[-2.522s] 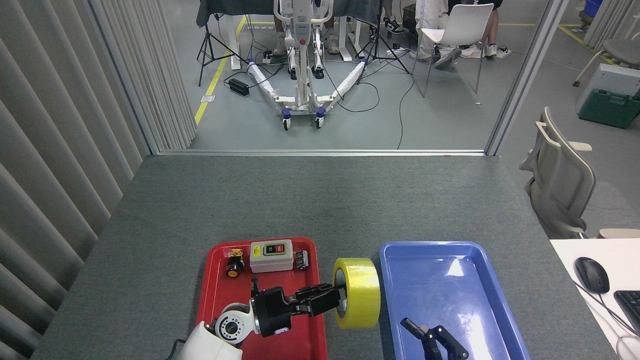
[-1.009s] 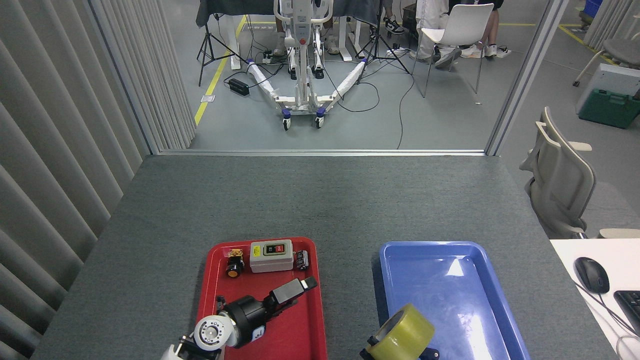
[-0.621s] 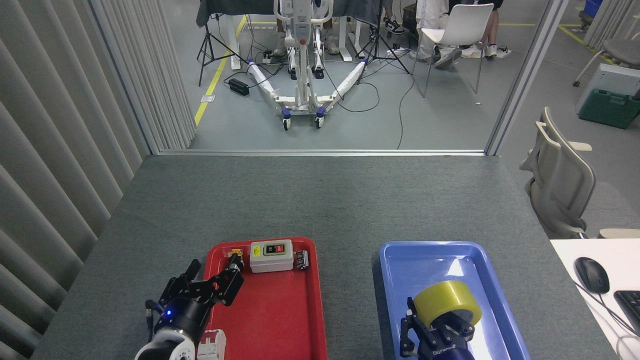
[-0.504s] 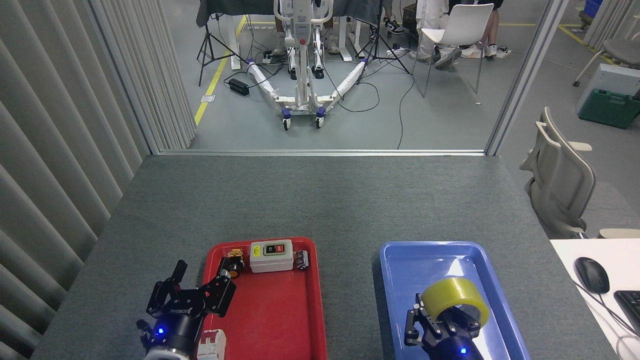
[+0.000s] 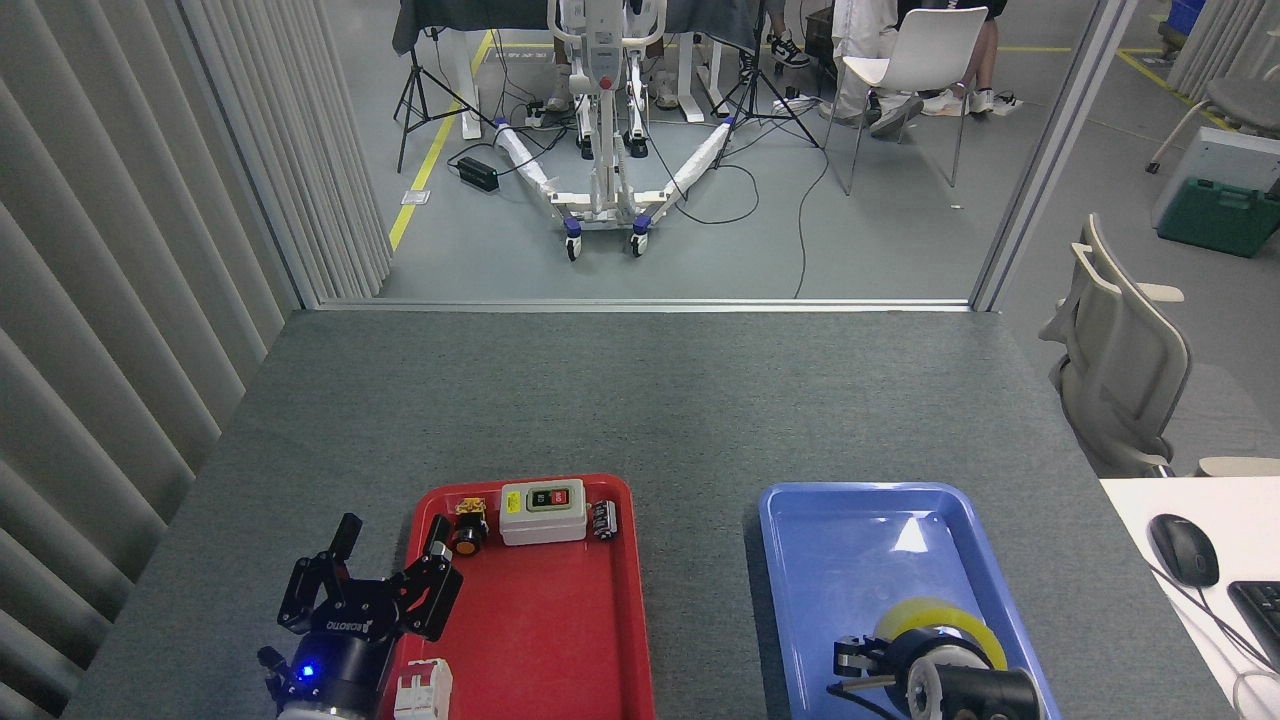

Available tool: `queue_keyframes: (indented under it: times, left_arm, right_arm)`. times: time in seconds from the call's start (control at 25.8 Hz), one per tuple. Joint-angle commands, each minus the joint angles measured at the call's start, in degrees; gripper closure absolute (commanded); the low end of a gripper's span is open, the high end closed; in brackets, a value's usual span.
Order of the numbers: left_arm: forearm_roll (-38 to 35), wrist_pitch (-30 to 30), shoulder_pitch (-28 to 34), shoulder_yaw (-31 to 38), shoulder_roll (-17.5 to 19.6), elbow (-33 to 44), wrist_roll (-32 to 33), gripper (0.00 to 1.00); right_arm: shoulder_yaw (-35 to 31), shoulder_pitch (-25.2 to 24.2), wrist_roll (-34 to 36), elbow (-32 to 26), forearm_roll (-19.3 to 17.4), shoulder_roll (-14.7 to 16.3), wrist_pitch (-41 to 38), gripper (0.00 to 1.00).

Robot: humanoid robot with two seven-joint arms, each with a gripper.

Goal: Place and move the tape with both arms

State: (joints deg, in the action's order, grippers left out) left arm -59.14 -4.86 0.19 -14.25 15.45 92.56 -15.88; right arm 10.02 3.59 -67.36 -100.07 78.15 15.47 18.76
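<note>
Head view, grey felt table [image 5: 640, 400], red tray [image 5: 560, 640], blue tray [image 5: 840, 540], workshop floor [image 5: 880, 240]

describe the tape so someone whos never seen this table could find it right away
Look at the blue tray on the right side of the grey table. At its near end lies the tape, a translucent yellow roll partly hidden behind the right gripper. It is the only item in that tray; the small parts sit in the red tray.
</note>
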Motion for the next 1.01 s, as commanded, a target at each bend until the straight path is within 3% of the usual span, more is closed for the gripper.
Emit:
queue_keyframes:
  times: [0.0,0.08,0.19,0.31,0.39,0.43,0.47,0.78,0.97]
  left_arm:
    - [1.5,-1.6,-2.2,2.1,-0.2,-3.1,0.2,0.00]
    - [1.6,-2.3,-2.8,1.3,-0.3,-6.5,1.6,0.00]
    - [0.9,-2.0,-2.8,0.4,-1.2,-7.6,9.0,0.00]
    - [-3.2,-1.5,-3.1,0.8,-1.3,-7.2,12.0,0.00]
    - [-9.1,-0.3,-3.2,0.9,-1.5,-7.2,12.2,0.00]
    - [-10.6,0.3,-3.3,1.0,-1.8,-7.2,12.4,0.00]
    - [-11.8,0.7,-3.3,1.0,-2.4,-7.2,12.3,0.00]
    - [-16.4,6.0,-5.5,-1.3,-4.3,-7.1,11.8,0.00]
    - [-16.2,5.8,-5.5,-0.8,-4.8,-6.8,11.3,0.00]
  right_arm:
    - [1.2,4.3,-3.1,3.2,-3.9,1.8,5.2,1.00]
    - [1.3,5.8,-3.1,5.1,-4.2,2.2,5.4,1.00]
    - [1.3,6.9,-3.1,7.9,-4.2,2.6,5.8,0.99]
    - [1.8,7.6,-3.0,10.7,-4.1,3.8,7.3,0.75]
    - [2.3,8.5,-3.0,12.0,-4.0,4.0,9.6,0.53]
    - [2.6,8.8,-2.9,12.4,-4.0,4.0,10.7,0.34]
    - [2.8,8.9,-2.8,12.5,-3.9,4.0,11.6,0.01]
    - [4.0,8.4,-0.9,12.4,-3.5,3.9,11.7,0.00]
    - [4.1,7.0,11.4,11.3,-3.4,3.8,11.0,0.00]
